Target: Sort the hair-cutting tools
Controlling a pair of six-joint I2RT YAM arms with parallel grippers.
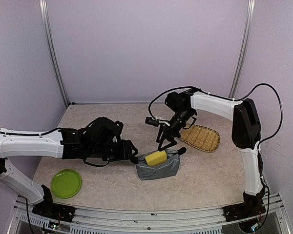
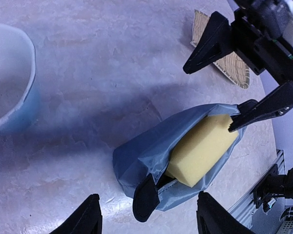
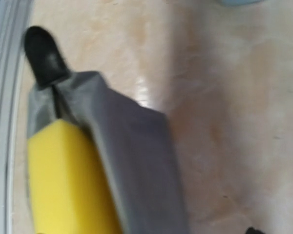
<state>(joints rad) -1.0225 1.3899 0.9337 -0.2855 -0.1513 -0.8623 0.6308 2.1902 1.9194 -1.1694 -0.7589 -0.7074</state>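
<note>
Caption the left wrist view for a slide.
Yellow sponge pokes from a grey pouch, open right gripper at its mouth, light-blue cup at frame left.

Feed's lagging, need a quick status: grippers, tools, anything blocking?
Left gripper open at the grey pouch end. Right gripper open by its mouth. No hair-cutting tools in view. Yellow sponge fills the pouch mouth.

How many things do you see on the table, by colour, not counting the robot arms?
Yellow foam sponge: 1
Grey fabric pouch: 1
Green round plate: 1
Tan woven tray: 1
Light-blue cup: 1
Total: 5
</note>
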